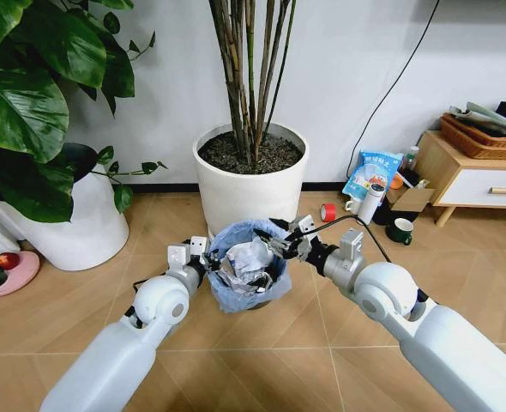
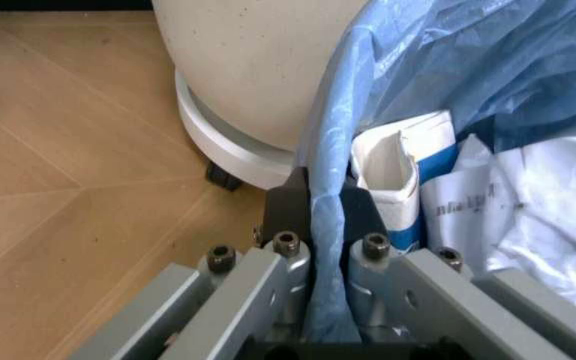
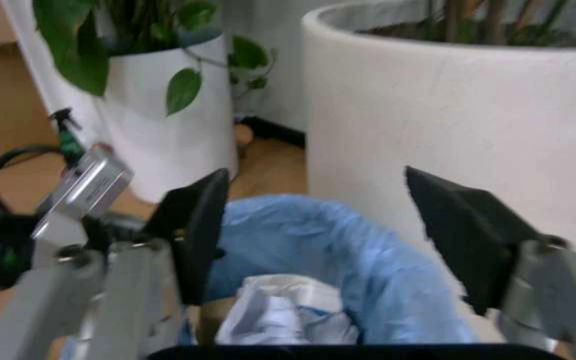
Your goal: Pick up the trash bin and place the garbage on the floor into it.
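the trash bin [image 1: 249,279] sits on the wooden floor [image 1: 56,309] just in front of the big white planter [image 1: 251,176] that holds the bamboo-like stalks, between the robot's two arms. its crinkly light-blue bag [image 2: 448,67] spills over the rim, and inside lie crumpled white paper [image 1: 251,257] and a small blue-white carton [image 2: 393,184].

the left end effector [image 1: 203,259] is at the bin's left rim. in the left wrist view its two dark fingers [image 2: 286,206] are clenched on the rim with the blue bag pinched between them, one finger outside the bin and the other inside beside the carton.

the right end effector [image 1: 289,239] hovers at the bin's right rim, above the opening. in the right wrist view its dark pads [image 3: 196,225] stand wide apart, released and holding nothing, with the blue bag and the white paper below them.

a second white planter [image 1: 73,223] with broad green leaves stands to the left. off to the right, near a low wooden cabinet [image 1: 472,176], are a red tape roll [image 1: 328,211], a green mug [image 1: 400,230] and a blue-and-white packet [image 1: 371,172] leaning on the wall.
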